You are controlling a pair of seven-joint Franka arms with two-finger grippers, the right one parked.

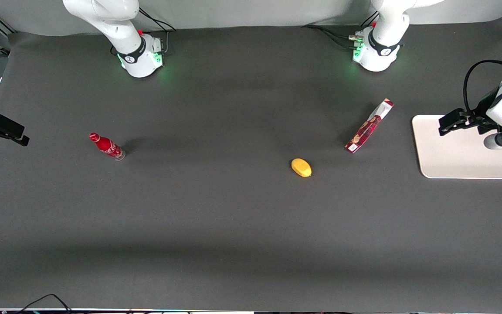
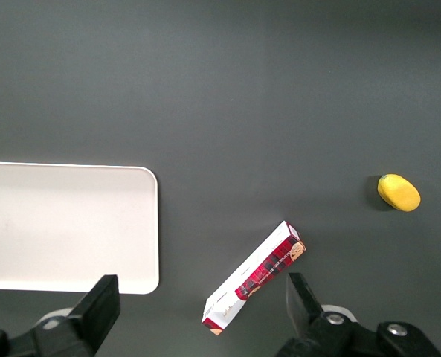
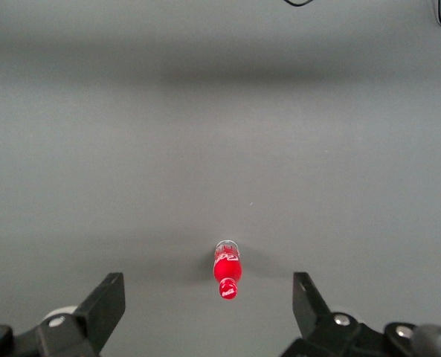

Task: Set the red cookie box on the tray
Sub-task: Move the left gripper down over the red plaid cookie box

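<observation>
In the front view, the red cookie box (image 1: 369, 126) lies flat on the dark surface (image 1: 233, 226), placed diagonally, with its white end farther from the camera. It is near the tray (image 1: 464, 165) but apart from it, not touching. The tray sits toward the working arm's end of the surface. The tool (image 1: 447, 123) hangs above the tray's edge nearest the box, and it holds nothing. A yellow fruit (image 1: 301, 168) lies near the box, a little nearer to the camera. A small red bottle (image 1: 106, 146) stands well apart, toward the parked arm's end.

In the left wrist view, the two fingers (image 2: 97, 309) of the tool (image 2: 198, 309) are wide apart, with nothing between them. The cookie box (image 2: 256, 277) lies on the surface beside the tray (image 2: 142, 223), with a clear gap of surface between them. The yellow fruit (image 2: 398, 192) is well apart from the box.

In the right wrist view, only the red bottle (image 3: 227, 269) is on the grey surface.
</observation>
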